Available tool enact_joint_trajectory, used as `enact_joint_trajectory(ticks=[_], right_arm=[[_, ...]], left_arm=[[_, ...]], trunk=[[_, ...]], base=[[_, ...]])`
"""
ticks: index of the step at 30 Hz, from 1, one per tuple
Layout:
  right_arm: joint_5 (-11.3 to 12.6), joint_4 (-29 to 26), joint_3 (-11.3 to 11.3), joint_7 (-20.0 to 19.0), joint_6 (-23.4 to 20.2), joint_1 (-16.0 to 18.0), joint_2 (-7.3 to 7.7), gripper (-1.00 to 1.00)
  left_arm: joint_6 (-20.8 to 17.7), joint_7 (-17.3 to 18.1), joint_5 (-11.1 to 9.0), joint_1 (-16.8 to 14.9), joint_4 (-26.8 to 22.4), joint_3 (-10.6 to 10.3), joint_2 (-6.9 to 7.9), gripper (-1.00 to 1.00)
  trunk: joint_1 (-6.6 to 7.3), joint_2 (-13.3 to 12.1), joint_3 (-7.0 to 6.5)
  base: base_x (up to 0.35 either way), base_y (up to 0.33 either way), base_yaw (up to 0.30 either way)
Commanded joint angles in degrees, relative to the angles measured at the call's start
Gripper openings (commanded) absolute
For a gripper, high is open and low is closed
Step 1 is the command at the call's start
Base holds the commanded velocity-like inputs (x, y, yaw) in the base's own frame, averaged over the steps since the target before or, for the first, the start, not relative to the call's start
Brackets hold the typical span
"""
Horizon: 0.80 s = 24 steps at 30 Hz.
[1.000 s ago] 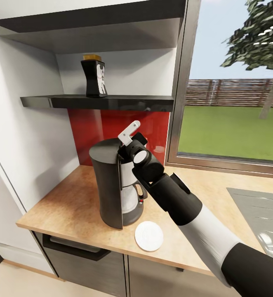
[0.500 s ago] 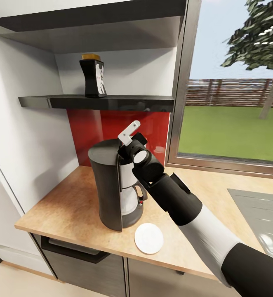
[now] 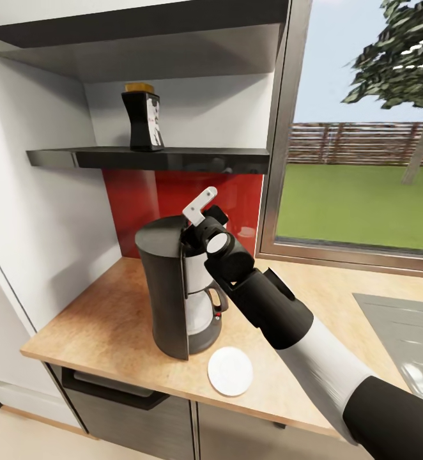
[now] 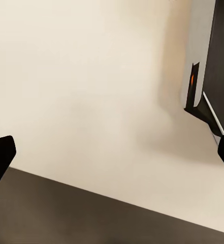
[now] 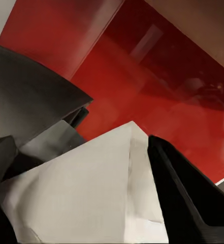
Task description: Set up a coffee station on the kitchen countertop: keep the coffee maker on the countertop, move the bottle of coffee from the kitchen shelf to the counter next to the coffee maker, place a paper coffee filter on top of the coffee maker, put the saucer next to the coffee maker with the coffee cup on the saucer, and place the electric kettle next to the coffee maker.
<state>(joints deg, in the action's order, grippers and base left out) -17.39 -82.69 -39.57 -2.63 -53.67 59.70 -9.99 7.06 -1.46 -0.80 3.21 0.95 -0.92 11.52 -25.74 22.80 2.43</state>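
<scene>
White paper filter [image 3: 199,206] is gripped by the right claw [image 3: 194,225] at frame centre, just above the coffee maker [image 3: 173,287], and should be lowered squarely before release.

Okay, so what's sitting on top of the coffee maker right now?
The right gripper holds the paper coffee filter just above the coffee maker. The arm hides part of the top, so contact can't be confirmed.

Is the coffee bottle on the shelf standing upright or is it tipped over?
Upright. The bottle stands on its base on the shelf, with its orange lid on top and its sides vertical.
</scene>
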Motion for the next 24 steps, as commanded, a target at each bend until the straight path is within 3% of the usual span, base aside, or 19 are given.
enact_joint_trajectory(ticks=[1, 24], right_arm=[[-0.45, -0.06, -0.06, -0.28, -0.29, 0.07, 0.00, 1.00], [-0.45, -0.22, -0.07, -0.28, -0.29, 0.07, 0.00, 1.00]], left_arm=[[0.32, -0.13, -0.07, -0.04, 0.10, -0.12, 0.00, 1.00], [0.32, -0.13, -0.07, -0.04, 0.10, -0.11, 0.00, 1.00]], trunk=[[-0.04, 0.12, 0.11], [-0.04, 0.12, 0.11]], base=[[0.044, -0.005, 0.000], [0.003, 0.000, 0.000]])
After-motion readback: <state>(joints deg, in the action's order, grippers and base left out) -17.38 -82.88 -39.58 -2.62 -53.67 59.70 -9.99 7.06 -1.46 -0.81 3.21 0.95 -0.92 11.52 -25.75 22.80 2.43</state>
